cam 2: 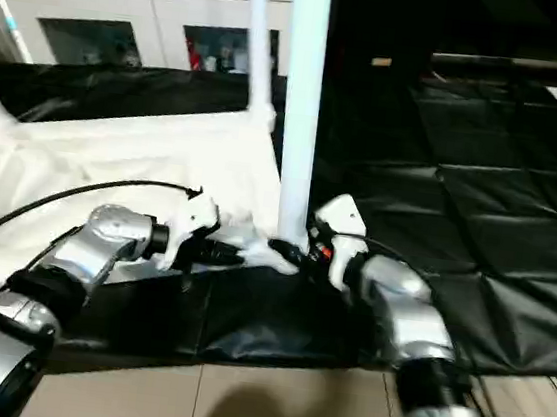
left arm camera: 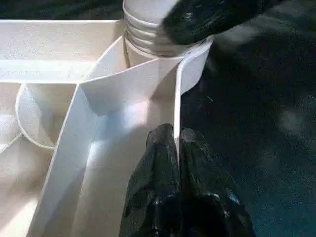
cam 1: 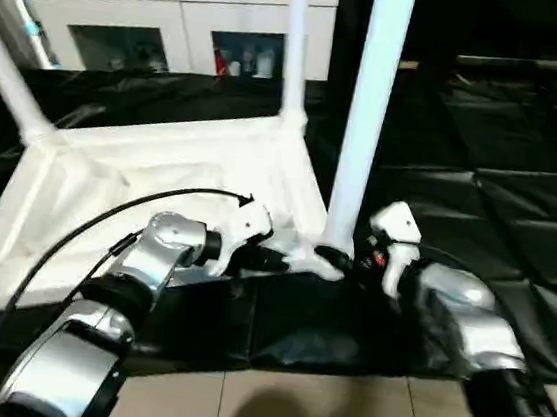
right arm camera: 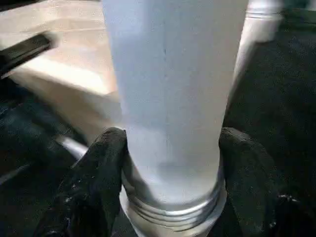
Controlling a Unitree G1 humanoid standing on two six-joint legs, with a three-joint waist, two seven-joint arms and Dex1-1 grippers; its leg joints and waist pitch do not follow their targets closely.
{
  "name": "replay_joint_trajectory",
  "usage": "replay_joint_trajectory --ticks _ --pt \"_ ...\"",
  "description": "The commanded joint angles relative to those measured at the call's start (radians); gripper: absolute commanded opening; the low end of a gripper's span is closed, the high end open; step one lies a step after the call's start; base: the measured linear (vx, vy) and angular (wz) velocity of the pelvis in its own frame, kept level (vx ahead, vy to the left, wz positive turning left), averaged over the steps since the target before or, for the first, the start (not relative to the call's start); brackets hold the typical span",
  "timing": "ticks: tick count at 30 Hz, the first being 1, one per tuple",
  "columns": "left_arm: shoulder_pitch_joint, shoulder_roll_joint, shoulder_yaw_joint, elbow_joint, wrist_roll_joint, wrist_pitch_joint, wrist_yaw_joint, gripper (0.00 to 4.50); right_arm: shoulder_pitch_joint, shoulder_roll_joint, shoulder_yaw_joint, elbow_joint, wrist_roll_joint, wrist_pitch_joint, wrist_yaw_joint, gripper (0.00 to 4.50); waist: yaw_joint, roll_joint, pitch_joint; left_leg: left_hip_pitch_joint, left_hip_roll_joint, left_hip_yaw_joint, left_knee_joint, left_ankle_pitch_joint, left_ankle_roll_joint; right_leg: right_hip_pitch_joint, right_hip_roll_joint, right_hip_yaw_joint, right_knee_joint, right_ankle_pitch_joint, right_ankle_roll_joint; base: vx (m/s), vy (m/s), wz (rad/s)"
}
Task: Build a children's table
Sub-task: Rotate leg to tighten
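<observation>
The children's table top (cam 1: 162, 170) lies upside down on the black-covered work table, its rim facing up. Three white legs stand upright in its corner sockets: one at the far left (cam 1: 7, 72), one at the back (cam 1: 296, 39) and one at the near right corner (cam 1: 370, 108). My right gripper (cam 1: 338, 261) is shut around the near right leg just above its threaded base (right arm camera: 173, 212), one finger (right arm camera: 98, 168) on each side. My left gripper (left arm camera: 173, 136) is shut on the thin rim wall (left arm camera: 148, 84) of the table top, right beside that corner socket (left arm camera: 192, 69).
A white glass-door cabinet (cam 1: 180, 16) stands behind the work table. The black cover (cam 1: 502, 194) stretches away to the right. Tiled floor (cam 1: 315, 414) lies at the near edge. A black cable (cam 1: 107, 214) arcs over my left forearm.
</observation>
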Motion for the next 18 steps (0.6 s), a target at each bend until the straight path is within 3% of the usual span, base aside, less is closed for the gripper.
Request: replay_joint_trajectory --ticks 1,2,5,11,16,18 --pt "-0.011 -0.03 0.028 0.03 -0.009 0.016 0.075 0.0 -0.003 0.035 0.022 0.04 -0.027 0.033 -0.057 2.56 0.001 -0.032 -0.064 0.021 0.035 -0.023 -0.072 -0.272 0.045 0.041 -0.055 0.031 -0.076 -0.373 -0.204 0.0 0.0 0.0" --pt "-0.033 -0.053 0.04 0.055 -0.004 0.042 0.162 0.0 -0.011 0.065 0.031 0.056 -0.045 0.037 -0.112 2.56 0.001 -0.029 -0.063 0.022 0.035 -0.024 -0.073 -0.276 0.044 0.039 -0.055 0.032 -0.077 -0.381 -0.2 0.0 0.0 0.0" --pt "-0.048 -0.07 0.048 0.07 -0.004 0.064 0.22 0.0 -0.021 0.089 0.033 0.073 -0.057 0.047 -0.166 2.56 -0.005 -0.028 -0.062 0.022 0.032 -0.025 -0.074 -0.29 0.037 0.039 -0.055 0.031 -0.082 -0.408 -0.188 0.0 0.0 0.0" --pt "-0.1 -0.135 0.052 0.133 0.016 0.084 0.376 0.0 -0.115 0.187 -0.004 0.219 -0.104 0.075 -0.417 2.54 -0.018 -0.029 -0.06 0.024 0.028 -0.028 -0.075 -0.314 0.033 0.037 -0.054 0.029 -0.089 -0.447 -0.172 0.0 0.0 0.0" --pt "-0.109 -0.149 0.041 0.151 0.028 0.075 0.383 0.0 -0.129 0.207 0.021 0.232 -0.122 0.047 -0.396 2.54 -0.015 -0.032 -0.061 0.021 0.027 -0.028 -0.075 -0.316 0.045 0.037 -0.055 0.03 -0.092 -0.444 -0.162 0.0 0.0 0.0" --pt "-0.105 -0.139 0.038 0.149 0.032 0.068 0.373 0.0 -0.12 0.203 0.003 0.21 -0.092 0.022 -0.349 2.54 -0.014 -0.032 -0.061 0.022 0.029 -0.028 -0.076 -0.317 0.05 0.037 -0.056 0.031 -0.091 -0.44 -0.163 0.0 0.0 0.0"
